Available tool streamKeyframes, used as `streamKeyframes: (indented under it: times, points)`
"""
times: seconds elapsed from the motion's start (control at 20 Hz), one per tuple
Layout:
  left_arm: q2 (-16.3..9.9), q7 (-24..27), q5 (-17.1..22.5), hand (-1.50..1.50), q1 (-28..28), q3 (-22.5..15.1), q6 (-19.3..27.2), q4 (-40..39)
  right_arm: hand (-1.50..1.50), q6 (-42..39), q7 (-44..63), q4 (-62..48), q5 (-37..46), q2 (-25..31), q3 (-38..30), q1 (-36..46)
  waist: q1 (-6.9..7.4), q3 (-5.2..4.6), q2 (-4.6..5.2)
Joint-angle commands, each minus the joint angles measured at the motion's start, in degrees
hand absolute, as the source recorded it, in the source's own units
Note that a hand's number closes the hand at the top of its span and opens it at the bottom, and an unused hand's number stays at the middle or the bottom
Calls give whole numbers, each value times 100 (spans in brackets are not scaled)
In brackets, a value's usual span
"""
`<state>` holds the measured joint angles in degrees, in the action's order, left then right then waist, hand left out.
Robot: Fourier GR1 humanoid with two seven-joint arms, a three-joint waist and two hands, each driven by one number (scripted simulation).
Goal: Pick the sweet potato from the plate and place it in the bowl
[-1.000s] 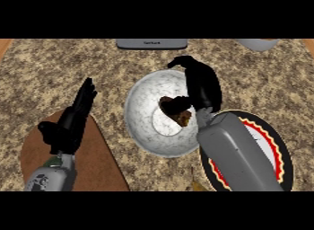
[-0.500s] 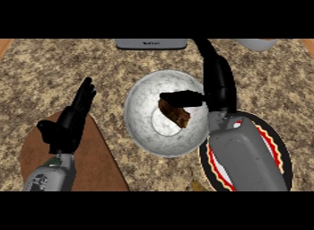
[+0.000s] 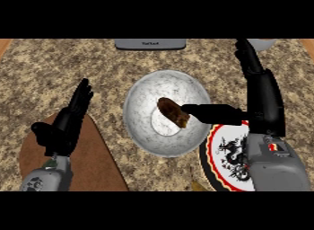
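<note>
Nearest, at the lower right, sits the plate with a red rim and a dark dragon picture. The grey right forearm covers part of it, and no food shows on the part that can be seen. At the lower left, the left hand rests over a brown board, fingers straight and pressed together, holding nothing.

A bit farther, in the middle of the table, is the big white bowl. The sweet potato lies inside it. The right hand is open; its thumb sticks out sideways above the sweet potato's end. The other fingers point straight up the table.

So the job looks almost done. Only pulling the hand away seems left.

At the far edge sits a grey box.
</note>
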<state>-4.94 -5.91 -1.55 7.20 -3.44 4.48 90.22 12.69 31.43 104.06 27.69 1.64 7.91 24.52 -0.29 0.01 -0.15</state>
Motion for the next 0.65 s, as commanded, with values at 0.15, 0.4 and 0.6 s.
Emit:
streamKeyframes:
  times: [0.15, 0.4, 0.6]
  points:
    - [151, 548, -34, 0, -61, 5, -78, -427, -150, -685, -366, 904, -1123, 310, -402, -936, 7, -1, 12]
    - [-58, 312, -40, 0, 118, 215, -160, -396, -150, -1020, -1168, 1115, -1583, 378, -392, -1885, 10, 0, 14]
    - [208, -159, -304, 0, -200, -127, 96, 403, -150, -1097, -1183, 1328, -1482, 361, -421, -2082, 26, 0, 9]
